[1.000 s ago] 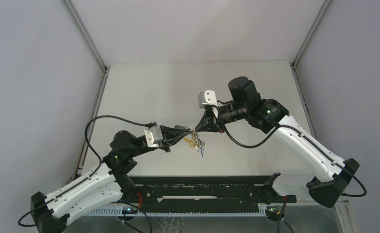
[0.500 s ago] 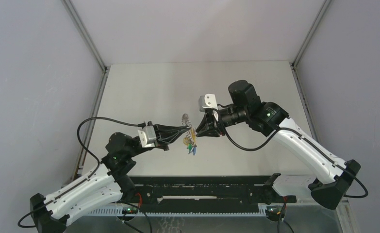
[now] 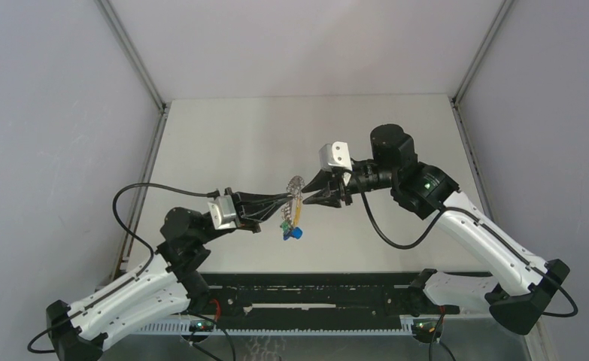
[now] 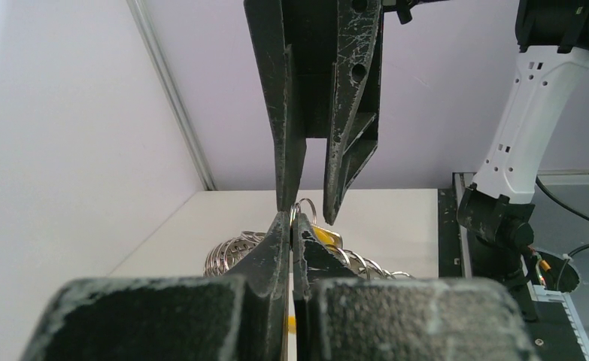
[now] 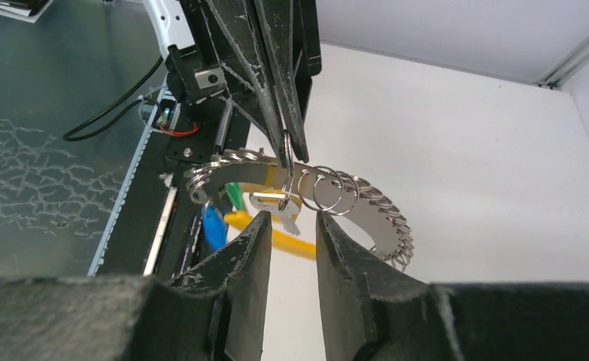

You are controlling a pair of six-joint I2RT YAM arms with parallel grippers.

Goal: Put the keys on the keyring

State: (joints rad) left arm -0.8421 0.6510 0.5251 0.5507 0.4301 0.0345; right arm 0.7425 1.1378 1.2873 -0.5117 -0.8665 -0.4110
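Observation:
The keyring (image 3: 296,188), a loop of silvery chain rings with a yellow band (image 5: 295,244), hangs in the air over the middle of the table. My left gripper (image 3: 291,200) is shut on one of its small rings (image 4: 307,207). A blue-headed key (image 5: 213,226), a green one (image 5: 235,197) and a silver key blade (image 5: 282,207) dangle from the loop; they show as a cluster of keys (image 3: 292,232) in the top view. My right gripper (image 5: 294,219) stands open just right of the ring, touching nothing, its fingers (image 4: 279,113) pointing sideways at the left fingertips.
A black rail (image 3: 314,297) runs along the table's near edge between the two arm bases. Grey walls close the table (image 3: 396,135) in at the back and both sides.
My right gripper has opened and let go of the ring. The left gripper has raised the keyring slightly.

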